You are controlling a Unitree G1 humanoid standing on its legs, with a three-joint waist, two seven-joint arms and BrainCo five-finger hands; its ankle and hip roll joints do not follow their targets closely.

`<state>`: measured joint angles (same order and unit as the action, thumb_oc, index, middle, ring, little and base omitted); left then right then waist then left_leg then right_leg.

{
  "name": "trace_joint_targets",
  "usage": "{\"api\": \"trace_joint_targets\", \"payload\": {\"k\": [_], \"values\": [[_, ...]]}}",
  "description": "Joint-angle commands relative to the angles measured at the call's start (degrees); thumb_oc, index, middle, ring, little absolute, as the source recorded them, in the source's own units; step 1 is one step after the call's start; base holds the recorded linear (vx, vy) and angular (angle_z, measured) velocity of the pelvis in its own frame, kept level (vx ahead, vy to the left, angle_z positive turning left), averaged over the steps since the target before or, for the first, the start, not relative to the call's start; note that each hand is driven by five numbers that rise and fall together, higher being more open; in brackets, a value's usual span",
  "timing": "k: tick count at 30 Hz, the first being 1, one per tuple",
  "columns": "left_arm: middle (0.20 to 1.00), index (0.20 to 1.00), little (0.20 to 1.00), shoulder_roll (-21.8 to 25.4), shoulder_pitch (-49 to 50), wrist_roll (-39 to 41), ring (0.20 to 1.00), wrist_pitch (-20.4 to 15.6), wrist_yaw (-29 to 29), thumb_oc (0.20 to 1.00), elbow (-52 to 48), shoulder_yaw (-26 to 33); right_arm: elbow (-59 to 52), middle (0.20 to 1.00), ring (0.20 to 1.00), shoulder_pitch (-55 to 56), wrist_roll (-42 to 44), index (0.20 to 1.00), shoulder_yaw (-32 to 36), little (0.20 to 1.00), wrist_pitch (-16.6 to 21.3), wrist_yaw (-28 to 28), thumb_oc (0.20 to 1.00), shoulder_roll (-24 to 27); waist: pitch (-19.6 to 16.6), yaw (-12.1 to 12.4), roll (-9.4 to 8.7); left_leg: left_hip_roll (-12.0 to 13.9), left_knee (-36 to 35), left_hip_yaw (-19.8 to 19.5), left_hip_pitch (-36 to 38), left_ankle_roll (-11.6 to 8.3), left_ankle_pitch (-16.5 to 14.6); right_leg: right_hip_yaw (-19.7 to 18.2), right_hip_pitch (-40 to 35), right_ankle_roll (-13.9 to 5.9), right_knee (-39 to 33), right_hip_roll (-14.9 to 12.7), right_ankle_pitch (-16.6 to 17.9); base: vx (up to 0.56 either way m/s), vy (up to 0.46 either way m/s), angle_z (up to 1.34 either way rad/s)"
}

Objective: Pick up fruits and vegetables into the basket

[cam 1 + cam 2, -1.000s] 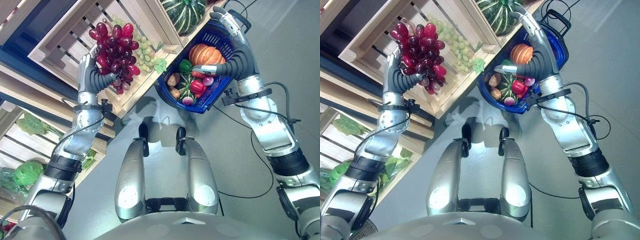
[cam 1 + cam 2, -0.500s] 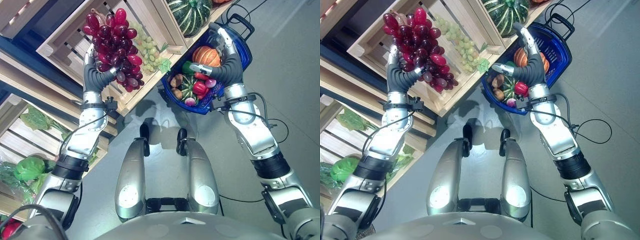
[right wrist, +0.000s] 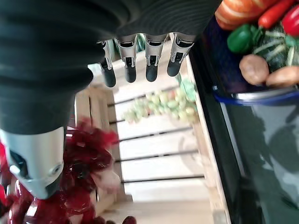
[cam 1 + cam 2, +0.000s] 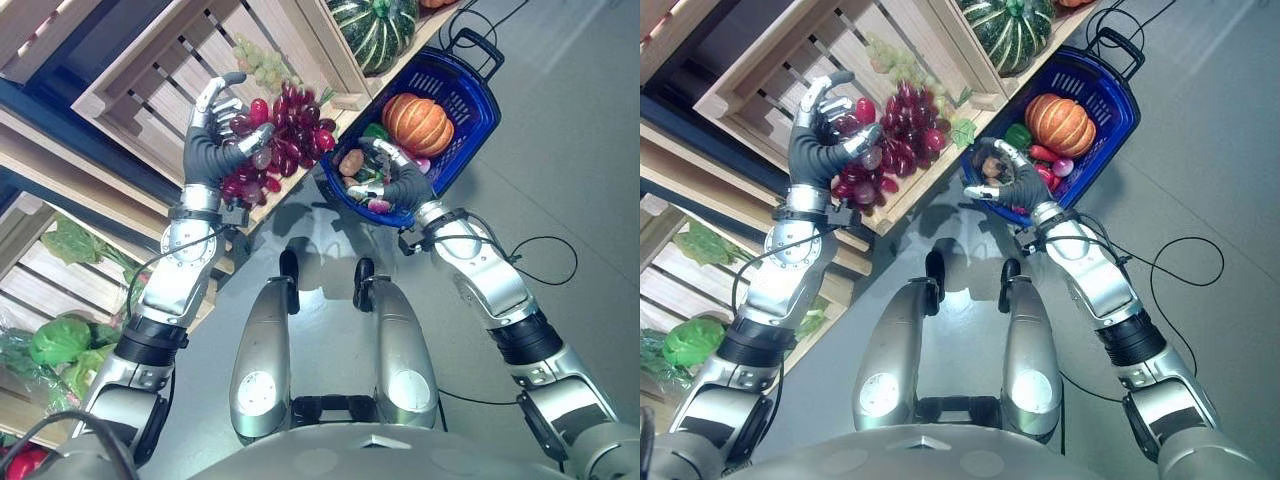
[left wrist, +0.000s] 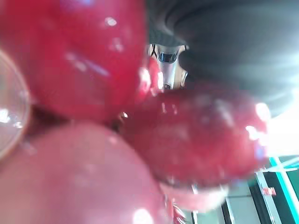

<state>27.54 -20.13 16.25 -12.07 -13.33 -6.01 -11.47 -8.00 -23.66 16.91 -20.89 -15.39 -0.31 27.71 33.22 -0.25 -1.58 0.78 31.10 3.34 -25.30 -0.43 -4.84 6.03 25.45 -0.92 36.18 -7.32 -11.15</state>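
Observation:
My left hand (image 4: 212,148) is shut on a bunch of red grapes (image 4: 285,135), held up in front of the wooden crate shelf; the grapes crowd the left wrist view (image 5: 93,116). To their right stands a blue basket (image 4: 478,105) with an orange pumpkin (image 4: 418,118), a green pepper (image 3: 243,38), potatoes (image 3: 254,69) and red vegetables inside. My right hand (image 4: 388,182) hovers open at the basket's near left rim, holding nothing. Its straight fingers (image 3: 140,65) point toward the crates and the red grapes (image 3: 79,186).
A bunch of green grapes (image 4: 255,65) lies in the slatted wooden crate (image 4: 150,80) behind the red ones. A striped green squash (image 4: 372,30) sits in the crate beside the basket. Leafy greens (image 4: 60,340) fill lower shelves at the left. Grey floor stretches right of the basket.
My left hand has carried the red grapes up and right, closer to the basket. My right hand has drawn back from over the basket to its near rim.

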Motion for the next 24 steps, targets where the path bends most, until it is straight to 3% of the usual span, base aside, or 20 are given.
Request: {"api": "trace_joint_targets", "payload": {"k": [1,7,19,24], "values": [[0.2,0.2,0.2,1.1,-1.5,-0.2,0.2,-6.4,1.8,0.2,-8.3,0.1,-2.7,1.0,1.0,-3.7,0.6,1.0,-0.6,1.0,2.1,2.9,1.0,-0.9,-3.4,0.0,0.06,-2.5,1.0,5.0,3.9,3.87,-5.7,3.1,-1.3,0.23,-2.6,2.1,3.3,0.0,0.0,0.0],[0.2,0.2,0.2,1.6,-2.1,0.9,0.2,-7.2,5.0,0.2,-8.2,-0.7,-1.8,1.0,1.0,-5.3,1.4,1.0,-2.0,1.0,1.6,3.0,1.0,-1.6,-3.4,0.4,0.4,-2.5,1.2,4.9,3.9,3.92,-5.6,3.2,-1.3,0.33,-2.4,1.9,3.4,0.0,0.0,0.0],[0.2,0.2,0.2,1.0,-1.2,0.9,0.2,-9.2,3.6,0.2,-8.2,-0.9,-0.9,1.0,1.0,-4.4,3.3,1.0,-2.2,1.0,1.3,-1.1,1.0,-3.1,-3.4,0.5,0.53,-2.3,1.1,5.1,3.3,3.79,-5.5,3.4,-0.6,0.37,-2.2,1.7,3.4,0.0,0.0,0.0],[0.2,0.2,0.2,0.8,-1.2,3.5,0.2,-9.4,4.8,0.2,-8.6,-1.0,-0.5,1.0,1.0,-4.1,2.5,1.0,-2.3,1.0,6.6,-4.2,1.0,-3.7,-3.4,0.5,0.75,-2.3,0.7,5.1,3.5,3.71,-5.3,3.6,-0.7,0.41,-2.5,1.6,3.4,0.0,0.0,0.0]]}}
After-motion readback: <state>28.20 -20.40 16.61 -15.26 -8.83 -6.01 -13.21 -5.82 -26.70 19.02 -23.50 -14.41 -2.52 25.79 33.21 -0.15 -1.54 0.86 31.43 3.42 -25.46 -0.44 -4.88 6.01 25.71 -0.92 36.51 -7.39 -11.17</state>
